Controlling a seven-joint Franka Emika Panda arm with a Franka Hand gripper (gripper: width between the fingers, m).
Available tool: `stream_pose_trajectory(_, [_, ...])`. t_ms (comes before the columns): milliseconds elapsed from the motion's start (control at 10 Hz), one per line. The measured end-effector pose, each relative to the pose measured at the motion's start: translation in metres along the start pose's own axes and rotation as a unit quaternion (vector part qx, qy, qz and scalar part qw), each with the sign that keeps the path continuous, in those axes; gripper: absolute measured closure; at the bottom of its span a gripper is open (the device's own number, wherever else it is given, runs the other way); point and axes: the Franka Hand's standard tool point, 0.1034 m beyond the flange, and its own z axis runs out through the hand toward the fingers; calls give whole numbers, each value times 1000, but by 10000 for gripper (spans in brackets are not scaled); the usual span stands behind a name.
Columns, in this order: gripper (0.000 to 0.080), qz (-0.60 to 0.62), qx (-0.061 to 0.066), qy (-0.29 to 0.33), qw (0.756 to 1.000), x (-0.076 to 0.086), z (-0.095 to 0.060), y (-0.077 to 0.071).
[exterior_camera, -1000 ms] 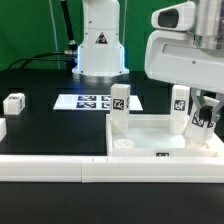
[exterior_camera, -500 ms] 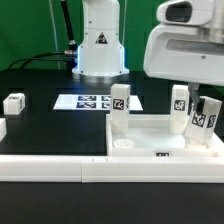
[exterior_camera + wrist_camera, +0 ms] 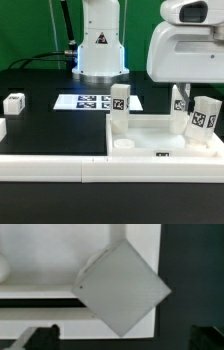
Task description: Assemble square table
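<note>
The white square tabletop slab (image 3: 150, 134) lies on the black table on the exterior view's right, with a round hole (image 3: 122, 145) at its near corner. Three tagged white legs stand on it: one at its left corner (image 3: 119, 108), one at the back (image 3: 180, 106), and one at the right (image 3: 205, 121), slightly tilted. My gripper (image 3: 194, 92) hangs beside the top of that right leg, mostly hidden under the white hand. In the wrist view the leg's end (image 3: 122, 288) shows as a grey diamond over the slab (image 3: 40, 258). My gripper (image 3: 124, 339) is open, with dark fingertips (image 3: 40, 338) far apart and touching nothing.
A loose tagged leg (image 3: 14, 103) lies on the exterior view's left, and another (image 3: 2, 128) sits at the frame edge. The marker board (image 3: 92, 100) lies in front of the robot base (image 3: 98, 50). The long white border rail (image 3: 50, 166) runs along the front.
My gripper has let go of the right leg and risen a little beside it, moving slightly toward the exterior view's right. The leg stays standing on the slab.
</note>
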Motion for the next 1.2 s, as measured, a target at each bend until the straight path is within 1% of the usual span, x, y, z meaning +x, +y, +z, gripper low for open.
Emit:
stream_pose_trajectory(100, [153,11,10,-14,1000,-8,6,-3])
stream_pose_trajectory(300, [150,9,4,-28,1000,-23,18,-12])
stream_pose_trajectory(400, [150,8,3,-31,999,-26,20,-11])
stream_pose_trajectory(600, [150,10,3,-31,999,-26,20,-10])
stream_pose_trajectory(700, [258,11,2,-31,999,-25,20,-7])
stream_pose_trajectory(800, [440,13,2,-31,999,-25,20,-6])
stream_pose_trajectory(900, [575,13,2,-31,999,-25,20,-5])
stream_pose_trajectory(1000, [575,14,2,-31,999,-24,21,-4])
stream_pose_trajectory(1100, [736,14,2,-31,999,-24,21,-4])
stream_pose_trajectory(1200, [786,14,2,-31,999,-24,21,-3])
